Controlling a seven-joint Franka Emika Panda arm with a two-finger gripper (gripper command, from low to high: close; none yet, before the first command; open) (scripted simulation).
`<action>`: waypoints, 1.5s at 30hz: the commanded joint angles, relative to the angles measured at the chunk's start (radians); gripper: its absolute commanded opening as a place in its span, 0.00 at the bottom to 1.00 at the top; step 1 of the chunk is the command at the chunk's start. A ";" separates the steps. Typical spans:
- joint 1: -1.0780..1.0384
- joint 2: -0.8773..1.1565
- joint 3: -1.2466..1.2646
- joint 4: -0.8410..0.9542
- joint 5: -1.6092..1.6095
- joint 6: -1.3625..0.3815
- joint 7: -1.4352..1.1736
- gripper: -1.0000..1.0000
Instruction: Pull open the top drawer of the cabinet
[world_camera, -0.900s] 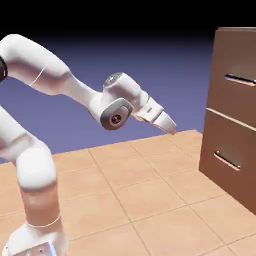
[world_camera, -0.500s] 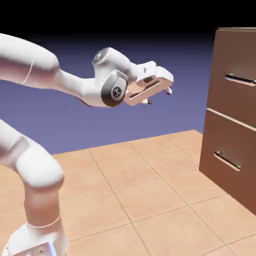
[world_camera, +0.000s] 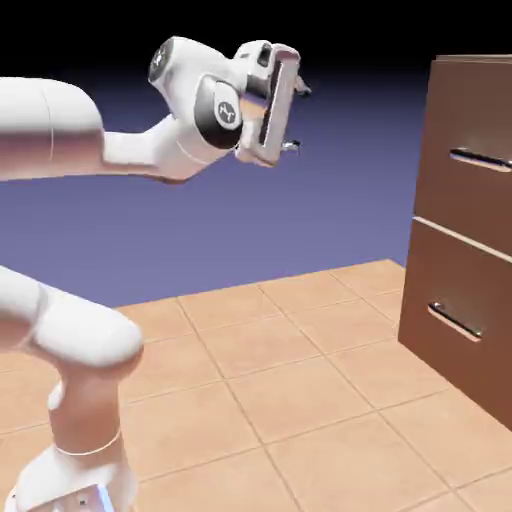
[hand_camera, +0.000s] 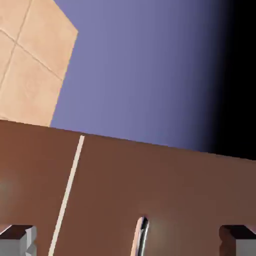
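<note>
In the exterior view we see the gripper (world_camera: 296, 117) raised high above the tiled table (world_camera: 300, 380), its fingers pointing toward the cabinet (world_camera: 465, 240) on the right. The jaws stand wide apart and there is nothing between them. The gripper is well apart from the cabinet and touches nothing.

The cabinet stands at the right edge of the table. The top drawer (world_camera: 468, 150) looks closed, flush with the cabinet front, and its thin silver handle (world_camera: 482, 160) lies horizontal across it. The lower drawer (world_camera: 455, 320) under it has a similar handle.

In the hand view the brown wood of the cabinet (hand_camera: 150, 200) fills the lower half. The two grey fingertips (hand_camera: 17, 239) sit at the bottom corners, far from each other. Between them we see a short silver bar (hand_camera: 141, 236), probably a drawer handle, but we cannot tell which one.
</note>
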 joint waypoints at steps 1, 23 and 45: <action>0.024 -0.012 -0.015 0.012 -0.032 -0.008 -0.044 0.50; 0.551 -0.279 -0.336 0.265 -0.743 -0.191 -1.000 0.50; 1.078 -0.545 -0.658 0.518 -1.453 -0.374 -1.957 0.50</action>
